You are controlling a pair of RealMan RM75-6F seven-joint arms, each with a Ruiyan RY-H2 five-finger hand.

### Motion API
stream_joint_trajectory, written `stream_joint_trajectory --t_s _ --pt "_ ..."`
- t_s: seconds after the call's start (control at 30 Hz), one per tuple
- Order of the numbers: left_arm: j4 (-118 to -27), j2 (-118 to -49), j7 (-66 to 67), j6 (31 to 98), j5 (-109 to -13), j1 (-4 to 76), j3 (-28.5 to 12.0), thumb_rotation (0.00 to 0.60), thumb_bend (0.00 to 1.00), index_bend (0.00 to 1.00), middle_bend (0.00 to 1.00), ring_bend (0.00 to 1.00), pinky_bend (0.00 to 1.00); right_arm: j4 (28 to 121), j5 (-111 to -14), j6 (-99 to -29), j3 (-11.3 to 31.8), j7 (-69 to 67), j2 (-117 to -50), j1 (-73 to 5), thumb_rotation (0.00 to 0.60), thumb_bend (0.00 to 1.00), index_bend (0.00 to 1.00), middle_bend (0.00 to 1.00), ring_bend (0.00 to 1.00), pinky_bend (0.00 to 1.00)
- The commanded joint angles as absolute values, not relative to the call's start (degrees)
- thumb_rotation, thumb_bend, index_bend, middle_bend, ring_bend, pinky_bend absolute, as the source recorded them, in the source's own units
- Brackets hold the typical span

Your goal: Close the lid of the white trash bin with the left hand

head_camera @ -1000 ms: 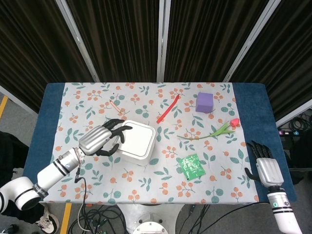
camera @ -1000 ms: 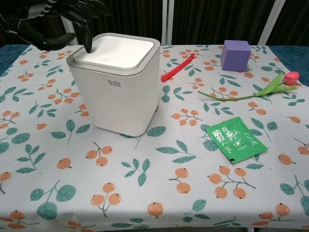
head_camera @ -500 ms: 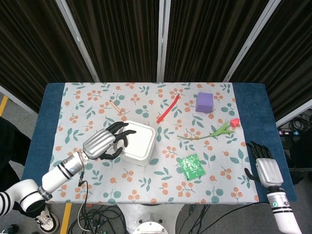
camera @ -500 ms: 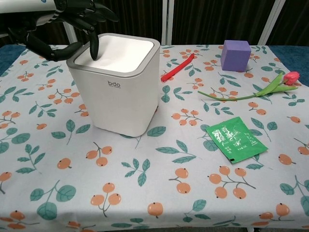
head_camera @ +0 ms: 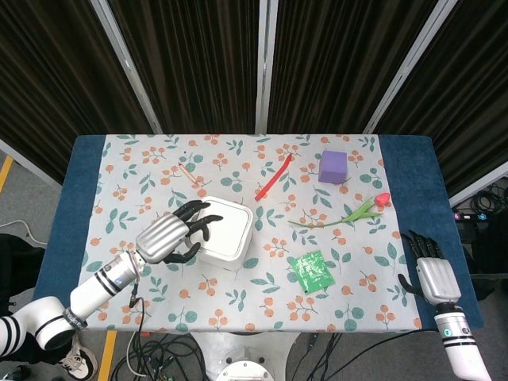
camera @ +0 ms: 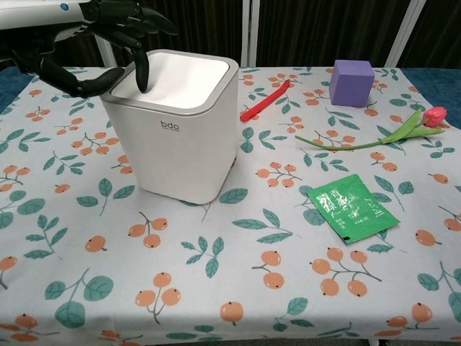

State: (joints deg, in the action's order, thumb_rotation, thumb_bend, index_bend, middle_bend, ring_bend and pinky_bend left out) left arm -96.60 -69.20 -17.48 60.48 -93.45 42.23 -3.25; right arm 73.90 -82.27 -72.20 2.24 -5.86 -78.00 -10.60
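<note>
- On the desk [head_camera: 87, 167], left of centre, stands the white trash bin [camera: 173, 122], "bdo" printed on its front.
- Left robot hand [head_camera: 171, 232] lies at the bin's 9 o'clock side, fingertips [camera: 142, 79] pressing the lid [head_camera: 225, 225], gripping nothing.
- Right robot hand [head_camera: 431, 272] rests at the desk's 4 o'clock edge, fingers apart, empty.
- Green sachet [camera: 352, 205] bears unreadable print.
</note>
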Motion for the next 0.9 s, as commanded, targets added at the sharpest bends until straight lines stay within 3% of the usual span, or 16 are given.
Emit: stream_joint_trajectory --t_s 0.03,0.2,0.3,0.47,0.63,0.83,0.9 --pt "-97.3 -68.4 -17.5 62.2 -93.3 41.7 -4.1 0.6 0.57 0.12 0.4 0.04 0.03 73.9 -82.3 -72.2 2.2 -5.9 -78.0 -10.6 0.6 0.26 0.0 0.0 0.0 0.0" --pt "-98.6 -66.4 -14.7 69.2 -92.3 38.3 -5.8 0.6 0.54 0.12 0.35 0.04 0.03 74.0 -82.4 -72.6 2.4 -6.1 -77.9 -10.6 0.6 0.26 0.0 0.0 0.0 0.0" --pt "-98.8 -65.8 -11.2 75.5 -90.9 33.6 -5.5 0.6 0.42 0.13 0.33 0.04 0.03 74.2 -82.6 -73.3 2.5 -6.1 -77.5 -10.3 0.6 0.26 0.0 0.0 0.0 0.0" --pt "-96.5 -65.0 -8.4 79.6 -89.9 26.6 -0.9 0.6 0.36 0.15 0.28 0.04 0.03 75.1 -83.0 -75.0 2.7 -6.1 -76.8 -9.8 0.6 0.26 0.0 0.0 0.0 0.0" --pt "-91.3 -66.6 -0.4 82.3 -90.6 20.5 3.9 0.6 0.35 0.13 0.16 0.03 0.04 75.2 -83.4 -76.3 2.9 -6.2 -77.4 -9.5 0.6 0.26 0.0 0.01 0.0 0.0" --pt "-88.1 -70.3 7.9 86.5 -89.2 14.5 5.2 0.6 0.3 0.06 0.01 0.0 0.02 74.8 -83.6 -78.5 3.8 -4.5 -78.6 -9.3 0.6 0.26 0.0 0.0 0.0 0.0" --pt "-87.8 -70.9 9.3 86.8 -88.5 13.4 5.3 0.6 0.28 0.04 0.0 0.0 0.02 74.7 -84.2 -79.2 3.8 -4.5 -78.7 -9.2 0.6 0.26 0.0 0.0 0.0 0.0"
